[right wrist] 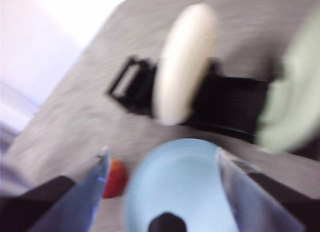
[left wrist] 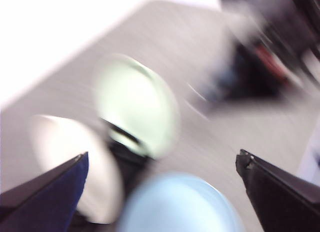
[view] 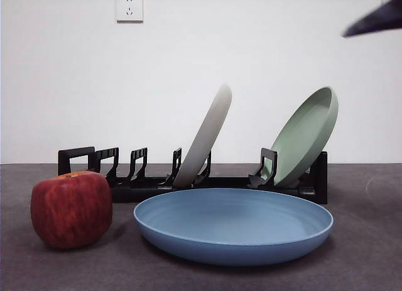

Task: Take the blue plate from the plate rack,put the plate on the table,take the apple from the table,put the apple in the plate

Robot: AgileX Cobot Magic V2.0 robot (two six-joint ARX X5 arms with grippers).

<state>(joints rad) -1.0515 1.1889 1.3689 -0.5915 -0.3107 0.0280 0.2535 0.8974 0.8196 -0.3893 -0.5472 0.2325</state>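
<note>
The blue plate [view: 233, 224] lies flat on the table [view: 364, 253], just in front of the plate rack [view: 151, 189]. The apple [view: 71, 208] stands on the table to the plate's left, apart from it. My right gripper [right wrist: 161, 157] is open and empty, high above the blue plate [right wrist: 175, 187], with the apple [right wrist: 115, 178] beside one jaw. My left gripper [left wrist: 161, 162] is open and empty, high up and well away from the plate. Both wrist views are blurred. A black tip [view: 375, 21] shows at the front view's top right; I cannot tell which arm it is.
A cream-white plate [view: 205, 136] leans in the rack's middle slots and a pale green plate [view: 306, 135] leans at its right end. The rack's loop handle [view: 75, 158] is at the left, behind the apple. A white wall with a socket [view: 129, 7] stands behind.
</note>
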